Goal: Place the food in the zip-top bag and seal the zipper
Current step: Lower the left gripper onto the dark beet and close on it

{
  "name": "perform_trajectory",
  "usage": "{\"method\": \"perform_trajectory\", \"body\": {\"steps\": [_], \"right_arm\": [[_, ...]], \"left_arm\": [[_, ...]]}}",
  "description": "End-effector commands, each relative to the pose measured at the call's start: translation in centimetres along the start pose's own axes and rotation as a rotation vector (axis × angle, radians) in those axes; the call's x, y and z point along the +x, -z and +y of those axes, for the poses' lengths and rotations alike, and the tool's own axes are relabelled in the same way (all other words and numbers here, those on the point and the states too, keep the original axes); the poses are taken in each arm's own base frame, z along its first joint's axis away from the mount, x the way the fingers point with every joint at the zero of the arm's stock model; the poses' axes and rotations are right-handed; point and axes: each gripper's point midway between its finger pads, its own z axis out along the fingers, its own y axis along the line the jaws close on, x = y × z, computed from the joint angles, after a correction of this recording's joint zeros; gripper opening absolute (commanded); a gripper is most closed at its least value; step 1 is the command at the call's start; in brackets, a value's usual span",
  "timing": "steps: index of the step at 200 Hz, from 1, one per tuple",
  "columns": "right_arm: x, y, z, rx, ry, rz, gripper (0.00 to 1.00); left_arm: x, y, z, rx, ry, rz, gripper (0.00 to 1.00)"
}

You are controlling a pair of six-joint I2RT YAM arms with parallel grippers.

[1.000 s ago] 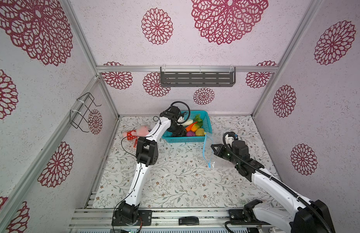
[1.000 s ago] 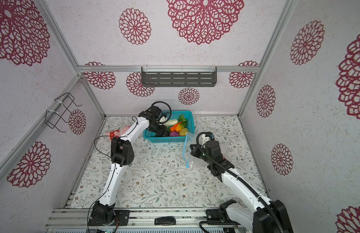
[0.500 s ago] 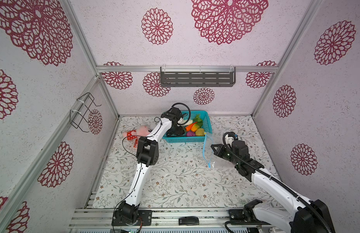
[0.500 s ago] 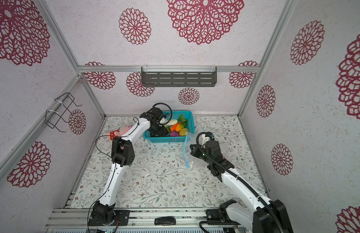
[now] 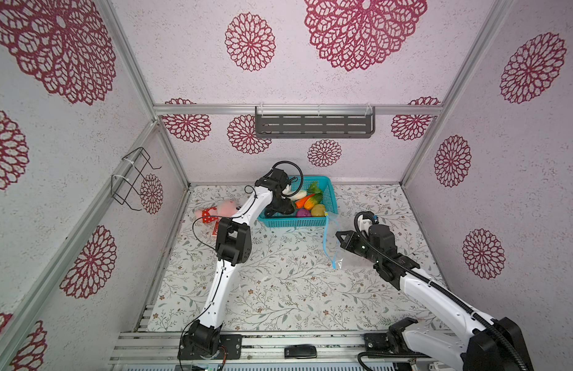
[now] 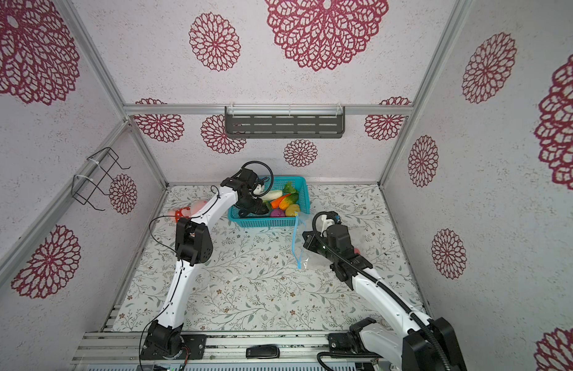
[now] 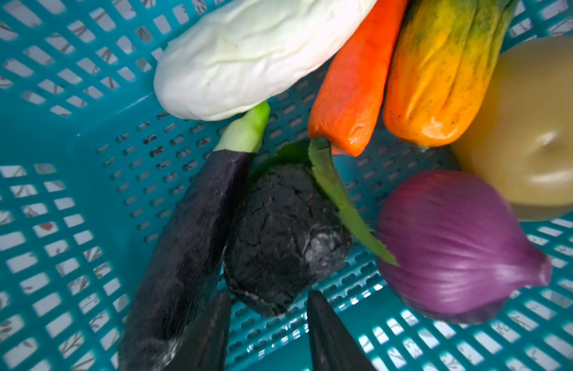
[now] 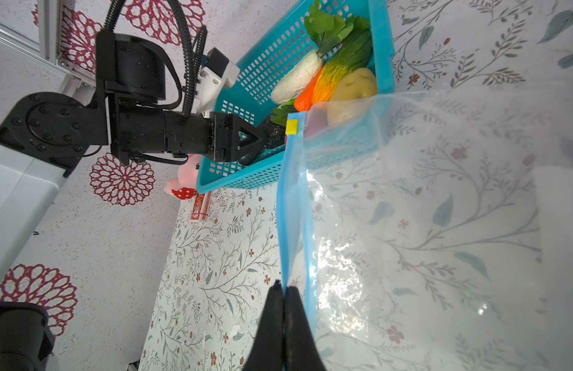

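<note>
- Left gripper [image 7: 269, 294]: jaws spread, straddling the near end of a dark rough-skinned vegetable [image 7: 278, 231], whose long axis points straight away from it, with the eggplant [image 7: 188, 231] alongside.
- Both lie in the teal basket [image 5: 294, 221] at the desk's [image 5: 278, 282] far edge.
- Right gripper [image 8: 282, 298], pressed together on the zipper [image 8: 290, 208], holds the zip-top bag [image 8: 423, 225] just beside the basket.

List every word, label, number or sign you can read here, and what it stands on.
Nothing legible in any view.
On the red-and-white packet beside the plush toy: printed marks, too small and blurred to read.
On the zip-top bag, basket and toy vegetables: no print visible.
</note>
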Motion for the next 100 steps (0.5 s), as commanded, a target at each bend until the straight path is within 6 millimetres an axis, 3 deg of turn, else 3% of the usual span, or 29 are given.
{"method": "perform_trajectory", "body": {"steps": [1, 41, 100], "right_arm": [[-1.2, 0.4, 1.3, -0.048, 0.004, -0.043, 0.0], [-1.5, 0.4, 1.5, -0.052, 0.005, -0.046, 0.0], [-1.5, 0.4, 1.7, -0.052, 0.007, -0.041, 0.0]], "left_arm": [[-2.4, 3.7, 0.2, 0.001, -0.005, -0.097, 0.43], [-2.0, 3.3, 0.1, 0.009, -0.03, -0.084, 0.44], [0.6, 0.7, -1.6, 0.141, -0.126, 0.014, 0.79]]}}
